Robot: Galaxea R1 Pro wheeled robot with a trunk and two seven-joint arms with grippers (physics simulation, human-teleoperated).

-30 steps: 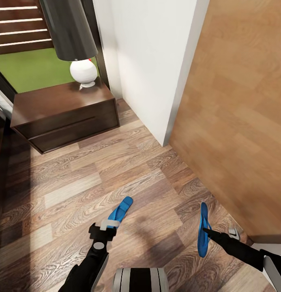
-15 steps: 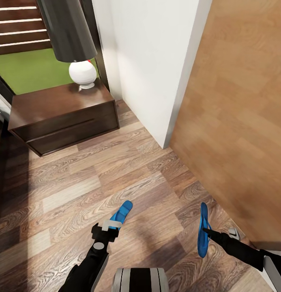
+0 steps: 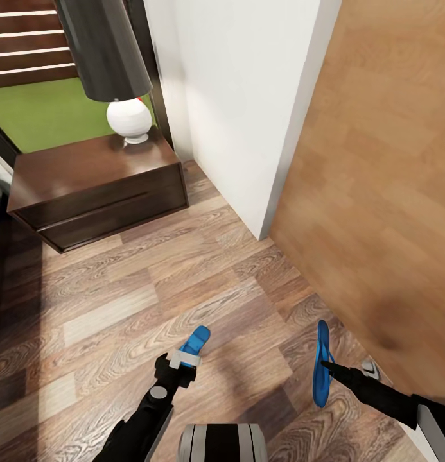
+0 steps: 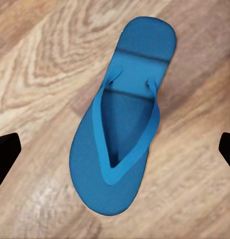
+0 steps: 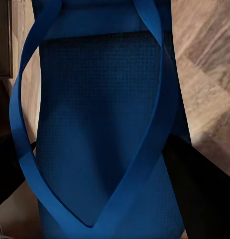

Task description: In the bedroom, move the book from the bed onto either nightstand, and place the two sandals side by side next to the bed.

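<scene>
Here, right gripper (image 3: 326, 367) clamps 1 sandal (image 3: 321, 372); nightstand (image 3: 97, 186) drawer closed.

Even bright daylight – soft shadow on floor (image 3: 119, 308) at left; wrist pics slightly blurry.

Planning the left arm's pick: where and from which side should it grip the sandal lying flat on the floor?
Judging by the left wrist view, the sandal lies flat, sole down, straps up, between the left gripper's open fingers. Best bet: come straight down from above and pinch across the sole's narrower waist, or hook the raised V-strap. A side approach looks poor: it is thin and flush with the wood floor.
</scene>
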